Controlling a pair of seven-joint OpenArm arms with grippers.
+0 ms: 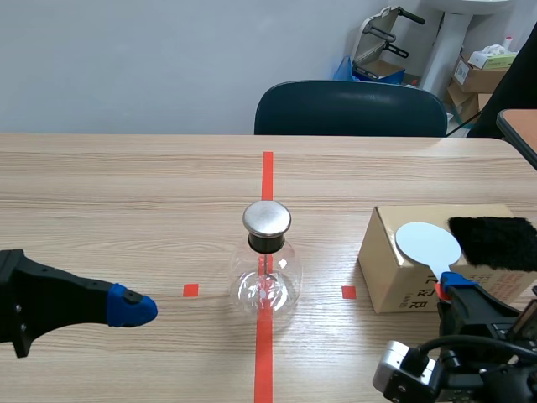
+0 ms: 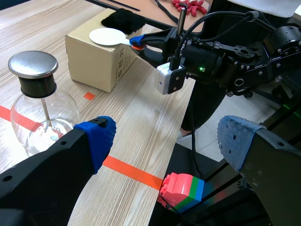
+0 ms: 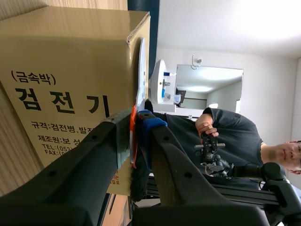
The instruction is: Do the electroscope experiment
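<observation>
Between the clamped fingers of the right gripper [image 1: 450, 283] sits the orange handle [image 3: 133, 136] of a white round disc [image 1: 428, 244], over the brown cardboard box [image 1: 390, 273] ahead; the left gripper [image 2: 164, 141] gapes beside a clear glass metal-capped flask [image 2: 44, 117].

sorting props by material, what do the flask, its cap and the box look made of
Round clear flask: glass apparently, transparent with glints. Its flat silver cap: brushed metal by its dull sheen. Tan printed box: cardboard, matte, with folded edges.

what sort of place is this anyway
Probably a robotics lab or office room: a tape-marked wooden table, a glass electroscope flask on it, and the right gripper holding a white paddle.
</observation>
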